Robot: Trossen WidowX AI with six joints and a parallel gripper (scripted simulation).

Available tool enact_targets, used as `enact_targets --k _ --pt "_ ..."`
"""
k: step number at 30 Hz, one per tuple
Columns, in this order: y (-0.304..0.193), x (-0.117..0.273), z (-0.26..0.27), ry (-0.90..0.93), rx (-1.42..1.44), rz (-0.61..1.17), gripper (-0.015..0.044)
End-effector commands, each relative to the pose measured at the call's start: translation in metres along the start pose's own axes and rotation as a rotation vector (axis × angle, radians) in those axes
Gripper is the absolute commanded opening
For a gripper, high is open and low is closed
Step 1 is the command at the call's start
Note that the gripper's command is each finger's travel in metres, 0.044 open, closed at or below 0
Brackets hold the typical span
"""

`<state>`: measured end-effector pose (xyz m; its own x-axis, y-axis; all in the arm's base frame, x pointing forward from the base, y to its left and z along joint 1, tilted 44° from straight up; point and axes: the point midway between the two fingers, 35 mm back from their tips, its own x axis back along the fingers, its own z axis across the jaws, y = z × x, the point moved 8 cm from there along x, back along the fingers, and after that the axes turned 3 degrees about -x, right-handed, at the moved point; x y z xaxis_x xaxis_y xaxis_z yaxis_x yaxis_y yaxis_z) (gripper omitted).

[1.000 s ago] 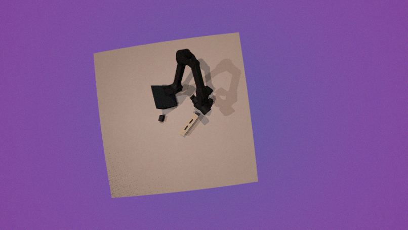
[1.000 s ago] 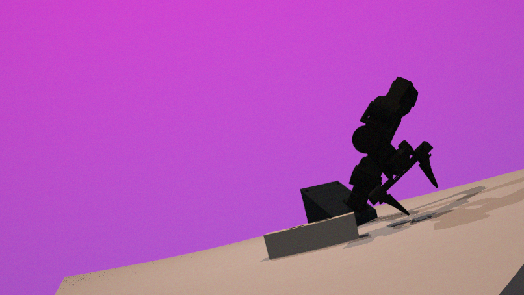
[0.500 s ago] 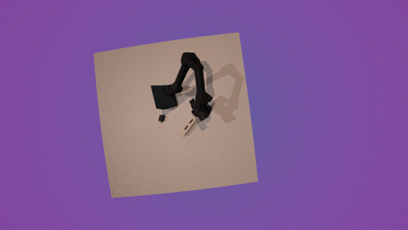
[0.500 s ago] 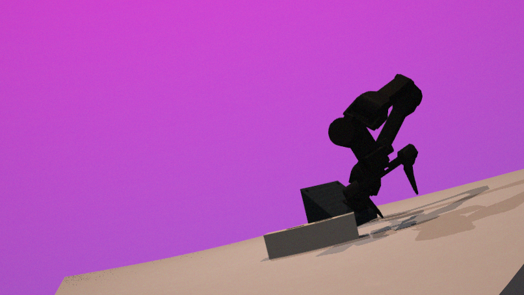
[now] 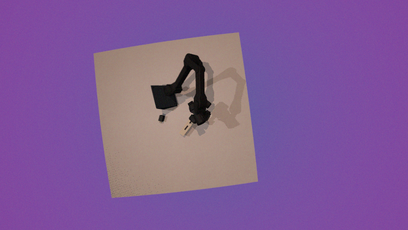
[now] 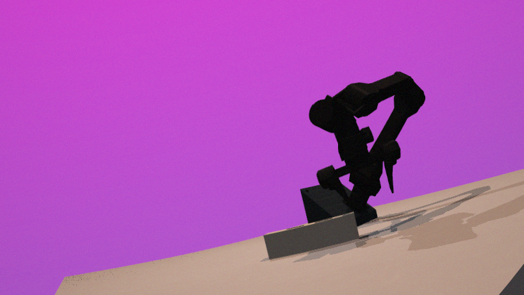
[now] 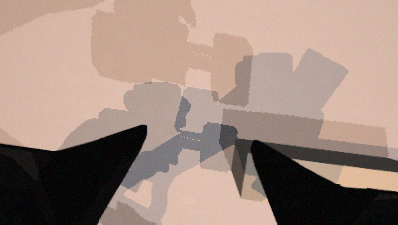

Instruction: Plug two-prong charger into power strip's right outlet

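Observation:
The cream power strip (image 5: 182,132) (image 6: 311,236) (image 7: 368,177) lies on the table. In the top view it shows dark outlet slots on top, and the arm covers its upper end. A small dark block (image 5: 161,118), which looks like the charger, stands left of the strip. Its prongs cannot be made out, and I do not see it in the other views. My gripper (image 6: 370,197) (image 7: 200,137) is wide open, pointing down, with nothing between its fingers. It is over the strip's upper-end area. In the wrist view the right finger overlaps the strip's end.
A large dark box (image 5: 164,98) (image 6: 320,203) stands at the arm's base, just above the small block in the top view. The table (image 5: 171,165) (image 6: 205,271) carries the arm's broad shadows. A dark grey shape (image 6: 515,284) fills the lower right corner of the exterior view.

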<state>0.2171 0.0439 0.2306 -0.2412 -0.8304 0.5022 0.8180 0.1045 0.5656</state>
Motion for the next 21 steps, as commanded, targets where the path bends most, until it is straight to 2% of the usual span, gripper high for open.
enact_targets --k 1,21 --pt "0.001 0.003 -0.016 -0.043 -0.044 0.006 0.044" --pt "-0.01 0.023 -0.095 -0.208 -0.326 0.051 0.044"
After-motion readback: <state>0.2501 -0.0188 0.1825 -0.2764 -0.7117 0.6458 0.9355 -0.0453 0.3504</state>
